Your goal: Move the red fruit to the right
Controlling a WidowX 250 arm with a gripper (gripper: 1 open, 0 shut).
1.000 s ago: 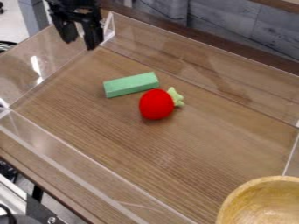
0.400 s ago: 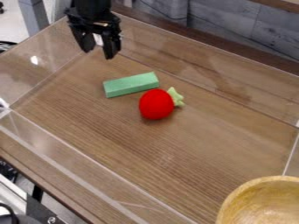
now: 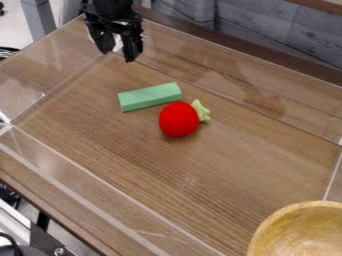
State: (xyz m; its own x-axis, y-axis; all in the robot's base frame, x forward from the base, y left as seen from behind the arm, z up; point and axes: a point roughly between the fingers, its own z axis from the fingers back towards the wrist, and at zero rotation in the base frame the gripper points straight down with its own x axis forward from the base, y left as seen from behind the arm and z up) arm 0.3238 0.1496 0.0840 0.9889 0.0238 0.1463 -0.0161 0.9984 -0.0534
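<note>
The red fruit [image 3: 181,119], matte and rounded with a light green leafy top pointing right, lies on the wooden floor of the clear-walled tray [image 3: 267,160], near its middle. My black gripper [image 3: 118,44] hangs at the far left of the tray, well above and to the left of the fruit. Its two fingers [image 3: 102,41] stand apart, open, with nothing between them.
A flat green rectangular block [image 3: 148,96] lies just left of the fruit, nearly touching it. Clear plastic walls ring the tray. A wooden bowl rim [image 3: 305,230] shows at the bottom right corner. Grey planks run behind the tray.
The gripper has moved right along the far left part of the tray, from the back left corner toward the block, staying open. The fruit and block have not moved.
</note>
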